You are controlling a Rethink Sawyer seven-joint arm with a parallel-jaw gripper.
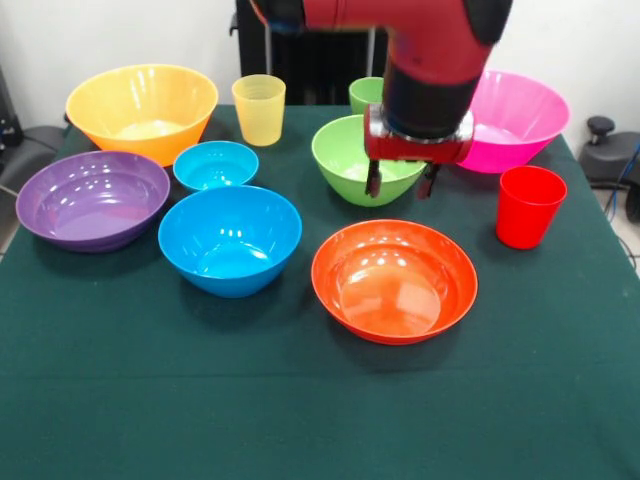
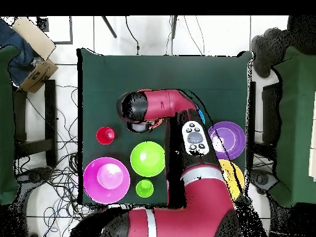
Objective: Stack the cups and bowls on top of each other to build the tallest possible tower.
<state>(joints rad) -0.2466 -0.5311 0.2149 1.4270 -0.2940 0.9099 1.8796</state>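
All bowls and cups stand apart on the green cloth; no tower shows. My gripper (image 1: 402,182) is open and empty, hanging just in front of the green bowl (image 1: 350,160) and above the far rim of the red-orange bowl (image 1: 393,280). The big blue bowl (image 1: 230,238), small blue bowl (image 1: 215,164), purple bowl (image 1: 92,198) and yellow-orange bowl (image 1: 140,105) are at the left. The pink bowl (image 1: 520,120) and red cup (image 1: 528,205) are at the right. The yellow cup (image 1: 259,108) stands at the back. The light green cup (image 1: 364,93) is half hidden behind the arm.
In the overhead view the arm (image 2: 166,105) covers the gripper, the red-orange bowl and most of the blue bowls. The table's cloth (image 1: 300,420) stretches to the near edge. Chairs and cables surround the table (image 2: 92,80).
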